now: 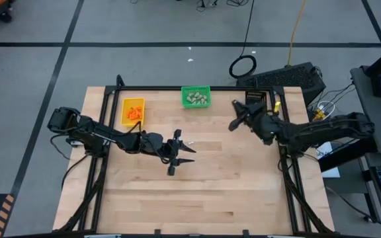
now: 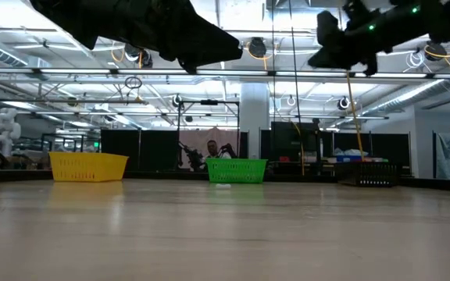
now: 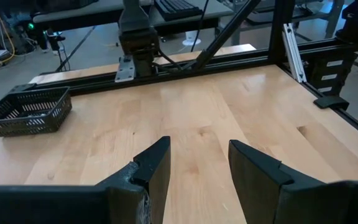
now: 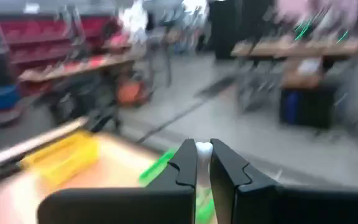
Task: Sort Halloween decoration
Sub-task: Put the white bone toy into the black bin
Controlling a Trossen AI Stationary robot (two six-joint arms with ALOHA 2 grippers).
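My right gripper (image 1: 233, 123) hovers above the table's far right part, level and pointing toward the far left. It is shut on a tiny white piece (image 4: 202, 149) of the Halloween decoration. My left gripper (image 1: 190, 152) waits open over the table's middle, above bare wood (image 3: 197, 146). Orange bits lie in the yellow bin (image 1: 132, 111). Beige lumps lie in the green bin (image 1: 196, 97). A black bin (image 3: 27, 112) stands at the far right. My right gripper pinches the small white piece (image 4: 202, 148) between the ends of its two fingers (image 4: 185, 165). The piece shows as a pale spot in the gap at the tips and is lifted clear of the table. Which part of it is held cannot be told.
The three bins stand in a row along the table's far edge (image 1: 197, 87). A black metal frame (image 3: 229, 59) runs round the table. Bare wood (image 1: 197, 192) fills the near half. Beyond the far right corner sits a dark case (image 1: 290, 78).
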